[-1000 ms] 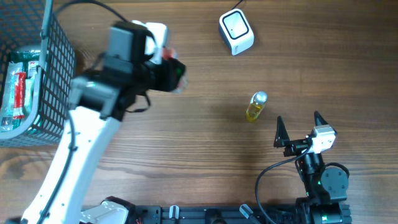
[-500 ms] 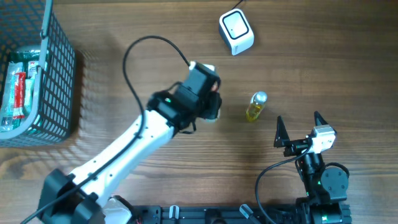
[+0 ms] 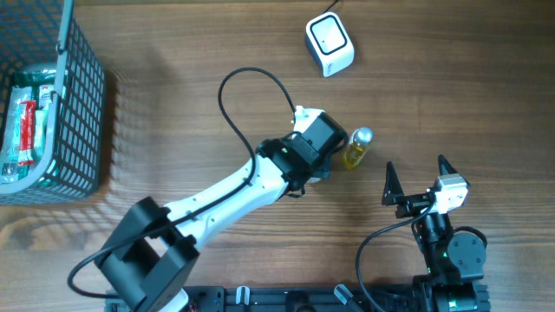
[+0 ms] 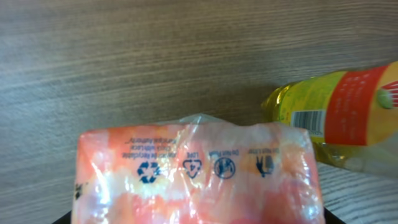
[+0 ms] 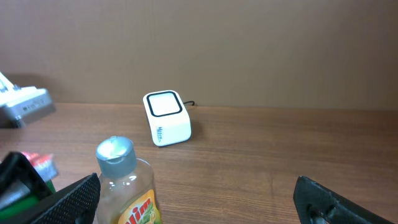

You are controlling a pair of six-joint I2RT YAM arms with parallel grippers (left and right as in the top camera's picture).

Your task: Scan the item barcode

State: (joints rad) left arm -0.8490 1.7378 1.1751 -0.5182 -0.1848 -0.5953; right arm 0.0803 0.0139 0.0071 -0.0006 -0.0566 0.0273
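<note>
The packet (image 4: pixel 199 174) sits between the left fingers (image 3: pixel 326 165), which are closed on it and carry it low over the desk (image 4: pixel 124 62). They themselves are hidden behind its film in the wrist view. It looks light and soft, and the glossy wrap is probably slippery and easy to crease, so a hold across the flat sides, clear of the printed end, seems best. Just beyond these fingers, to their right, stands the bottle (image 4: pixel 323 115), near the packet. The scanner (image 3: pixel 329 45) stands well beyond both. The right fingers (image 3: pixel 390 184) are spread wide and hold nothing, with the bottle ahead of them. A second ago the left arm was close to the basket (image 3: pixel 82 113). It has since swung across to the bottle, while the bottle, the scanner and the right fingers have not moved.
</note>
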